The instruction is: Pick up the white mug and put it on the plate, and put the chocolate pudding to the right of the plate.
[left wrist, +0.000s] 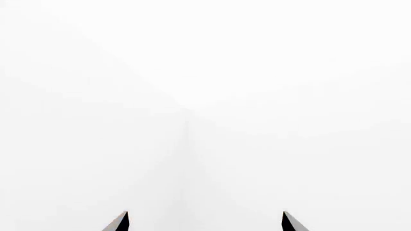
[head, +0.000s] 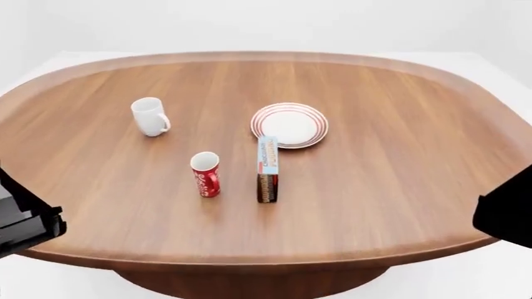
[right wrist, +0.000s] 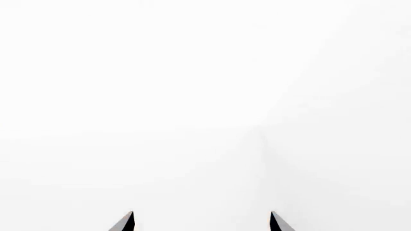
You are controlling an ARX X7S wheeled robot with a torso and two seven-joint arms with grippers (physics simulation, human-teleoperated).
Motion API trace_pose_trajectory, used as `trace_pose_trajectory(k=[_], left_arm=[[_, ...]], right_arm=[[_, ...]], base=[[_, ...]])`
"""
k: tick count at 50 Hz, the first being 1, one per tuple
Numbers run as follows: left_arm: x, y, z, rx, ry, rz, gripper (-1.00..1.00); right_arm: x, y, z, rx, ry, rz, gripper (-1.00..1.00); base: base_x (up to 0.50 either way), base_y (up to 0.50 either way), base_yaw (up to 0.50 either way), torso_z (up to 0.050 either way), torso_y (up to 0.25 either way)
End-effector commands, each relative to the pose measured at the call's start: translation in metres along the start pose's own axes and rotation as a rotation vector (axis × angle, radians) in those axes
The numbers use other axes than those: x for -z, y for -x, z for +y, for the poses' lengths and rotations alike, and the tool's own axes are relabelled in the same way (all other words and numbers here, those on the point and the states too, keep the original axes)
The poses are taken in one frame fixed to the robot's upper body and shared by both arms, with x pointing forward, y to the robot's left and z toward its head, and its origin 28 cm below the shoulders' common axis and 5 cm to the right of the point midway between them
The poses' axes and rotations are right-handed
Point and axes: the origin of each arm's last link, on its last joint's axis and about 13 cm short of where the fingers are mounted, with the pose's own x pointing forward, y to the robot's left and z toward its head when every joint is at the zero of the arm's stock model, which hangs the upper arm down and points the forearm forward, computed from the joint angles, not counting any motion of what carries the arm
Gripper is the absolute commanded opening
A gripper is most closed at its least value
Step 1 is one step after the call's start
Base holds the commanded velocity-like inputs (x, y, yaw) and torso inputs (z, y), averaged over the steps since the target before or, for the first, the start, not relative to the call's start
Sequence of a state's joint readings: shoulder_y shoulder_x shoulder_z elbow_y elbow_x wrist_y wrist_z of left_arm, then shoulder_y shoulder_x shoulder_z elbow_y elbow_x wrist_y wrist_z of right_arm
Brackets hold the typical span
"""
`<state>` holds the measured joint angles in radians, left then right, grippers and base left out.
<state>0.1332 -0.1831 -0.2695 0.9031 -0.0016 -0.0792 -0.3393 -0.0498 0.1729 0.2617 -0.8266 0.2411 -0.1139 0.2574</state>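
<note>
In the head view the white mug point(head: 149, 116) stands upright at the table's left, handle toward the right. The plate point(head: 289, 124), white with red rings, lies near the middle. The chocolate pudding point(head: 267, 169) carton stands just in front of the plate, close to its near rim. My left gripper point(left wrist: 205, 221) is open, its two dark fingertips wide apart with only blank white between them. In the right wrist view my right gripper point(right wrist: 201, 221) is likewise open and empty. Both arms sit low at the head view's bottom corners, off the table.
A red mug point(head: 205, 174) with white lettering stands left of the carton. The wooden oval table point(head: 399, 174) has its front edge close to me. Dark arm parts show at the left point(head: 25, 218) and right point(head: 505, 212) edges.
</note>
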Motion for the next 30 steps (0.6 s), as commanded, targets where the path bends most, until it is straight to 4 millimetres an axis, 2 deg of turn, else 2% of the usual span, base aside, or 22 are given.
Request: trace_pose_trajectory(k=[1,15,30], left_arm=[[-0.0058,0.0008,0.0073,-0.032,-0.025,-0.036,1.0],[-0.0039,0.0013,0.0047,-0.021,-0.022,-0.024,1.0],[-0.0023,0.0016,0.0035,-0.015,-0.021,-0.016,1.0]], right_arm=[[-0.0086,0.0003,0.0006,-0.036,0.002,-0.049,1.0],[-0.0064,0.0019,0.0034,-0.072,-0.006,-0.031,1.0],[-0.0064,0.0023,0.0056,-0.11,0.022,-0.029,1.0]], base=[[0.5,-0.11,0.0,0.0,0.0],[0.5,-0.11,0.0,0.0,0.0],[0.5,0.0,0.0,0.0,0.0]])
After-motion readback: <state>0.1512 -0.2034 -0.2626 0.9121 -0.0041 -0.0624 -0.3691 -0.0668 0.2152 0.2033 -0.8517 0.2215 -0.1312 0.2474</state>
